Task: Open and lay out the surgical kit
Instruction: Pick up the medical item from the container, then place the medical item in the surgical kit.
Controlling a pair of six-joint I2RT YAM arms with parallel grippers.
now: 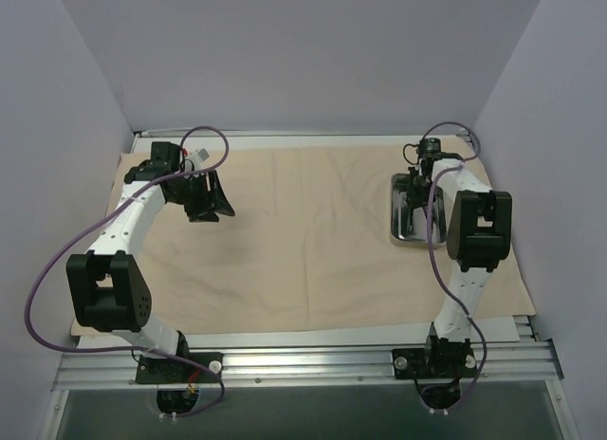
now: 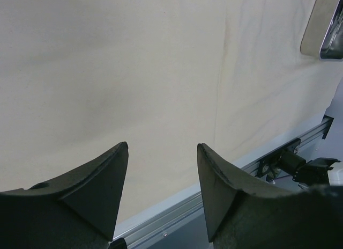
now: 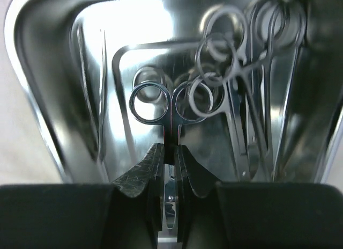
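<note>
The beige cloth wrap [image 1: 303,241] lies spread flat over the table. The shiny steel tray [image 1: 410,233] sits on its right side. In the right wrist view the tray [image 3: 37,72] holds thin silver scissors [image 3: 163,107], ring-handled forceps [image 3: 252,72] and tweezers [image 3: 91,82]. My right gripper [image 3: 170,148] is down in the tray, shut on the scissors' shanks just below the rings. My left gripper [image 2: 162,147] is open and empty, above the cloth's left part [image 2: 134,72]. It shows at the far left in the top view [image 1: 211,201].
Aluminium rail [image 1: 313,362] runs along the near table edge, with both arm bases on it. Purple cables loop beside each arm. White walls close in left, right and back. The tray's corner [image 2: 324,29] shows in the left wrist view.
</note>
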